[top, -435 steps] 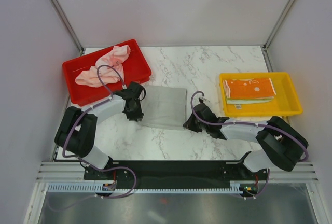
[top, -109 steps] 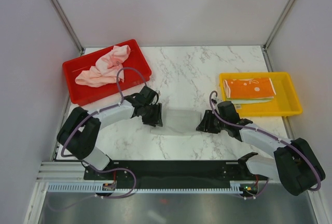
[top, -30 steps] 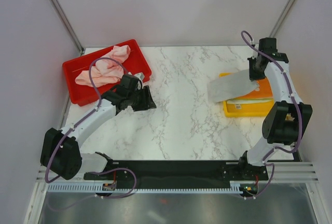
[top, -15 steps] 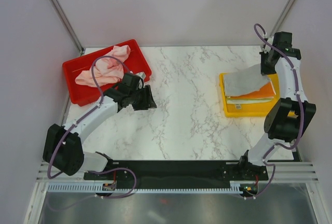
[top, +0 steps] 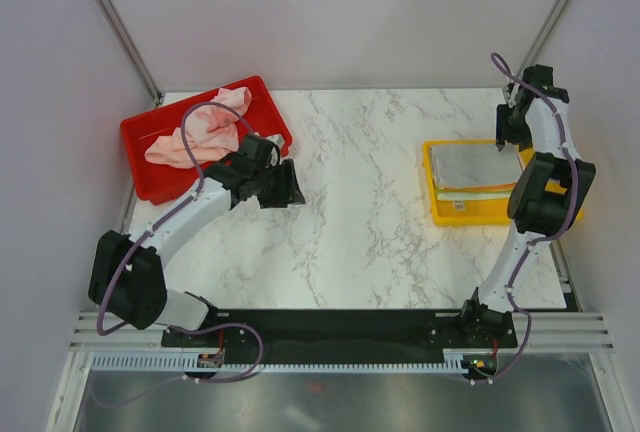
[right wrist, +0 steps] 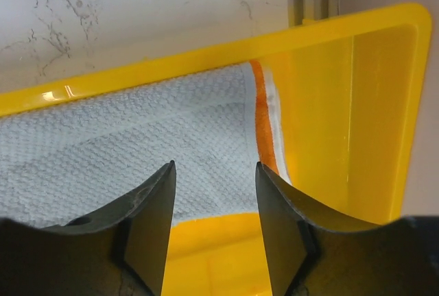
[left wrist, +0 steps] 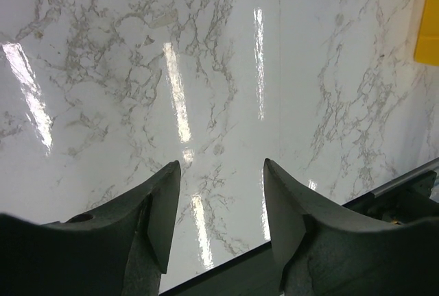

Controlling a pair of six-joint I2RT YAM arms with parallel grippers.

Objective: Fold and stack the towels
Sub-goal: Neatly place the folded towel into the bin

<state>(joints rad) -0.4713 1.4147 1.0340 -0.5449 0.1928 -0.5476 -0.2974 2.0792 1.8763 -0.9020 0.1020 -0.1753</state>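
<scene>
A folded grey-white towel (top: 478,165) lies on top of the stack in the yellow tray (top: 452,214). In the right wrist view the grey-white towel (right wrist: 137,149) covers an orange-edged towel (right wrist: 263,121) beneath it. My right gripper (right wrist: 215,167) hovers open just above the stack's far right corner, holding nothing; in the top view the right gripper (top: 504,136) is at the tray's back edge. Crumpled pink towels (top: 200,130) lie in the red tray (top: 160,182). My left gripper (top: 290,185) stands open and empty over bare marble beside the red tray; in its own view the left gripper (left wrist: 221,164) frames only tabletop.
The marble table (top: 360,182) stretches between the two trays. The yellow tray wall (right wrist: 384,104) rises close to my right fingers. A corner of the yellow tray (left wrist: 429,15) shows far off in the left wrist view. Enclosure walls and posts stand behind both trays.
My right gripper opened and let go of the grey-white towel, which now lies flat on the stack in the yellow tray. The left gripper shifted slightly to the right.
</scene>
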